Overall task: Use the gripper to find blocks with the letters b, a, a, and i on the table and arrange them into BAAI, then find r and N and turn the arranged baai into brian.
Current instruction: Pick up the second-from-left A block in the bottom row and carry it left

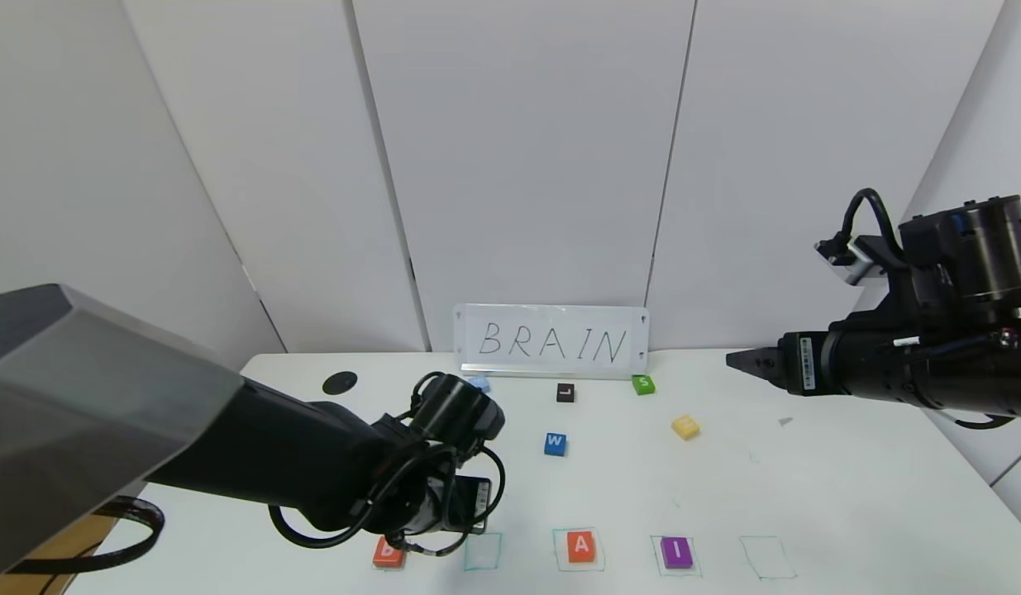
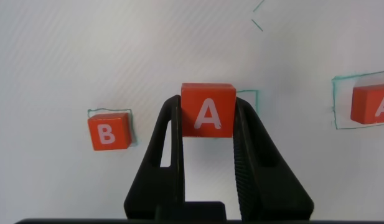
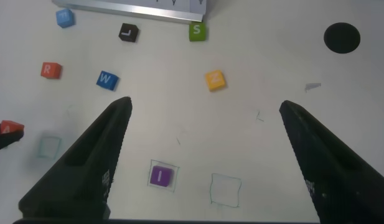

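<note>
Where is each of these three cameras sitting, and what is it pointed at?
Head view: high on the robot, looking down the table; both arms show.
Left wrist view: behind the left hand, which grips an orange A block beside the B block.
Right wrist view: above the table behind the open right hand.
Shared by head and right wrist views: the purple I block.

Bright, even, diffuse lighting throughout, seemingly from overhead; no hard glare on the table (image 1: 849, 496). Only soft, faint shadows, under the orange A block (image 2: 208, 110) at the left wrist view's centre and beside the B block (image 2: 109, 131) at centre left. Wide-angle bending of wall panel lines toward the head view's edges. Blurred, out of focus: dark arm casing at lower left of the head view.
</note>
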